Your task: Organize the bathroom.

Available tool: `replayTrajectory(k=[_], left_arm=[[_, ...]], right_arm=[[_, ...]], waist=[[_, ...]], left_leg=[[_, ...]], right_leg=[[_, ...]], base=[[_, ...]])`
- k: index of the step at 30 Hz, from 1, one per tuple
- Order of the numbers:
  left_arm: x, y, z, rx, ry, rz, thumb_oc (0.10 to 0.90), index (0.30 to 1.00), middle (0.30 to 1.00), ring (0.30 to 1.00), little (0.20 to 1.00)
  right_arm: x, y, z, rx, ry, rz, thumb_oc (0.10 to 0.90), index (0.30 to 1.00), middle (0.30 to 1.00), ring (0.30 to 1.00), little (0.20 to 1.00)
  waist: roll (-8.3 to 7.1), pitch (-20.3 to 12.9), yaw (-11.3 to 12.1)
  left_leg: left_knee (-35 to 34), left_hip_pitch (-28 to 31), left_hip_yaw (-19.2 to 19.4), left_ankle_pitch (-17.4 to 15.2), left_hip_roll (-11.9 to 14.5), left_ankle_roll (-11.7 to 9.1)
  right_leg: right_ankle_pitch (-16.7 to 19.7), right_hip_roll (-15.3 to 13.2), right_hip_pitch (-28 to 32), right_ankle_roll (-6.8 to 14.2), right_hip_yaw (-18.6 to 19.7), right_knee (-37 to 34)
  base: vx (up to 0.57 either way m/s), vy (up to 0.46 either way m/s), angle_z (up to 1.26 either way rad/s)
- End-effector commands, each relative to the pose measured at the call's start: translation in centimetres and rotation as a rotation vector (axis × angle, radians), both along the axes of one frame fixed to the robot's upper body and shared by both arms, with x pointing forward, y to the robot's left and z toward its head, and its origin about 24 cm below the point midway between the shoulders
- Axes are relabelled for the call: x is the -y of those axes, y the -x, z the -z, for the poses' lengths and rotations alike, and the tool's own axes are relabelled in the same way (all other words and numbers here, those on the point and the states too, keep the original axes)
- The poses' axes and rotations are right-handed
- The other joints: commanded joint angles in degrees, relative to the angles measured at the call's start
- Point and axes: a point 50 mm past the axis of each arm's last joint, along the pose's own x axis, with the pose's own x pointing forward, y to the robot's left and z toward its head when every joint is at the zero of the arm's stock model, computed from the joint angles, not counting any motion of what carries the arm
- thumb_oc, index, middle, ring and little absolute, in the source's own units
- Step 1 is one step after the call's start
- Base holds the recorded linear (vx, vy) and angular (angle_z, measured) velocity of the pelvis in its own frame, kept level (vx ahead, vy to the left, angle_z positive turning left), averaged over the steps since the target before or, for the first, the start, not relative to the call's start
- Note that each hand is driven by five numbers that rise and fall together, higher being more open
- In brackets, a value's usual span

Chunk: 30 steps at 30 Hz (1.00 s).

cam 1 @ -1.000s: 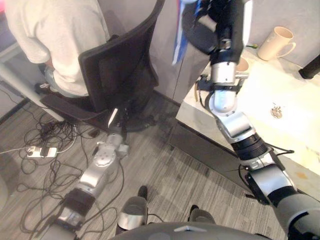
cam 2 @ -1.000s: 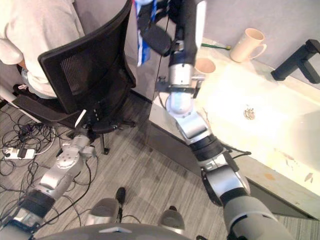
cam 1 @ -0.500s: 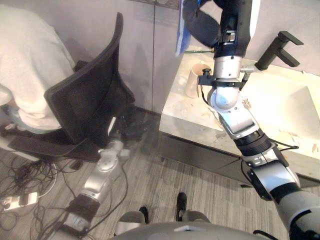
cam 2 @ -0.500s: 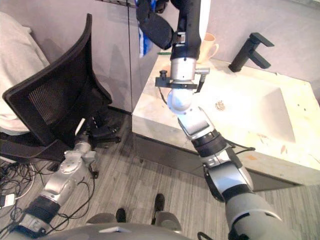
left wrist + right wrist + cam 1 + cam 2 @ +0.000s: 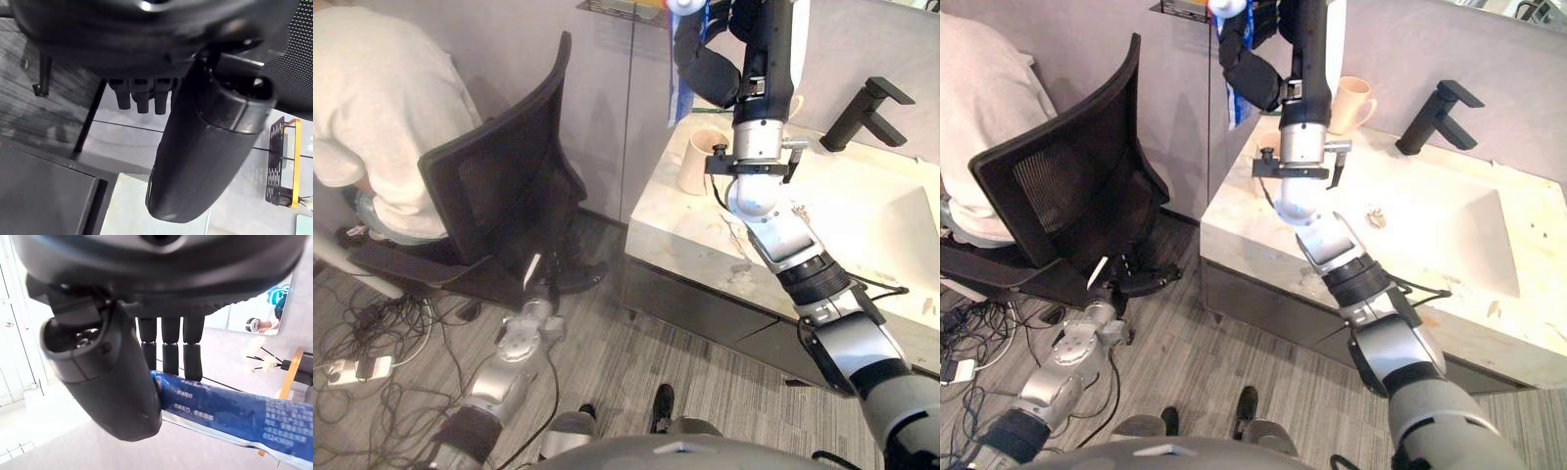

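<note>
The room is bright with soft, even light. The pale counter shines, and a dark shadow sits under its near edge. The chair throws a soft shadow on the floor. Straight lines bend near the edges. Close up, the left hand looks blurry.

The right hand is raised above the pale counter's left end, gripping a blue tube that hangs down. A beige mug and black faucet stand behind the sink basin. A person sits in a black mesh chair at left, and the left hand hangs low near the chair's base.
</note>
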Motion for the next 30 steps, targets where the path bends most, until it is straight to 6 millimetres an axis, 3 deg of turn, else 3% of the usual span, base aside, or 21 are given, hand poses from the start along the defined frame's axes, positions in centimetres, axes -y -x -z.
replayTrajectory(k=[1, 23, 30], left_arm=[[1.2, -0.3, -3.4, 0.197, 0.041, 0.085, 0.8, 0.9, 0.9, 0.9, 0.9], [-1.3, 1.5, -2.0, 0.131, -0.002, 0.062, 0.8, 0.9, 0.9, 0.9, 0.9], [-1.5, 1.8, -1.8, 0.125, -0.014, 0.055, 0.8, 0.9, 0.9, 0.9, 0.9]], right_arm=[[1.5, 0.7, -4.6, 0.224, -0.013, 0.024, 0.4, 0.3, 0.3, 0.3, 0.3], [5.8, -1.5, -2.5, 0.149, -0.02, 0.199, 0.4, 0.3, 0.3, 0.3, 0.3], [6.1, -1.7, -1.4, 0.124, -0.013, 0.216, 0.4, 0.3, 0.3, 0.3, 0.3]], waist=[[2.42, -6.57, 1.48], [3.17, -5.75, 3.26], [3.51, -5.32, 3.22]], left_leg=[[-4.16, -3.61, -3.77, 1.75, 2.95, -1.84], [-4.6, -3.31, -3.95, 2.08, 2.87, -1.77], [-4.57, -3.45, -3.85, 2.11, 3.0, -1.83]], right_leg=[[-11.43, -1.81, 5.79, 4.52, -2.54, 2.49], [-11.6, -2.39, 7.08, 4.84, -4.27, 2.27], [-11.49, -2.49, 6.94, 4.86, -4.29, 2.13]], base=[[0.08, -0.006, 0.05], [0.07, -0.011, 0.04], [0.04, -0.023, 0.04]])
